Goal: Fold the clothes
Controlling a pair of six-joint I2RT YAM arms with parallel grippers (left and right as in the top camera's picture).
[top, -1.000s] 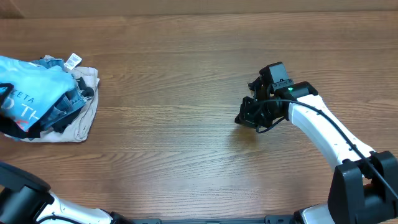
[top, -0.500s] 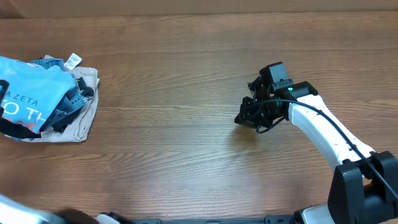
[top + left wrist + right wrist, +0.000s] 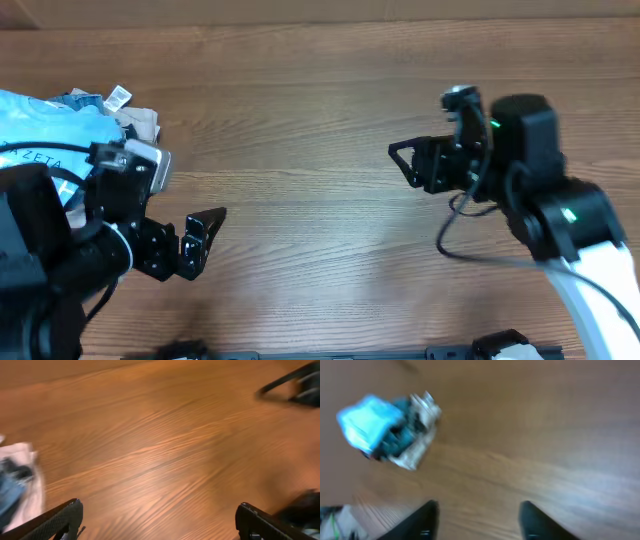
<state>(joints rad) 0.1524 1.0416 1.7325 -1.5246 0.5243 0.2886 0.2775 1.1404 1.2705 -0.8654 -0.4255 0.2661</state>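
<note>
nearest the robot's side, the left gripper (image 3: 205,240) hangs over bare wood near the heap, to its right. its fingers are spread wide and hold nothing. in its wrist view the two black fingertips (image 3: 67,515) frame a bare stretch of desk (image 3: 300,90), with the edge of the pile at the left margin. that reads as an approach stance, jaws parted so they can close on cloth.

a little farther out on the other side, the right gripper (image 3: 403,163) is likewise apart and empty. it points left across the desk toward the heap but is well apart from it, and its blurred wrist view sees the pile from a distance.

farthest, at the left edge, the sky-blue t-shirt (image 3: 45,125) lies crumpled together with a beige garment (image 3: 145,125) and something dark blue (image 3: 85,100), a white tag (image 3: 118,97) showing beside them. bunched like this it cannot be folded, so the open middle of the desk is probably where it will be spread.
</note>
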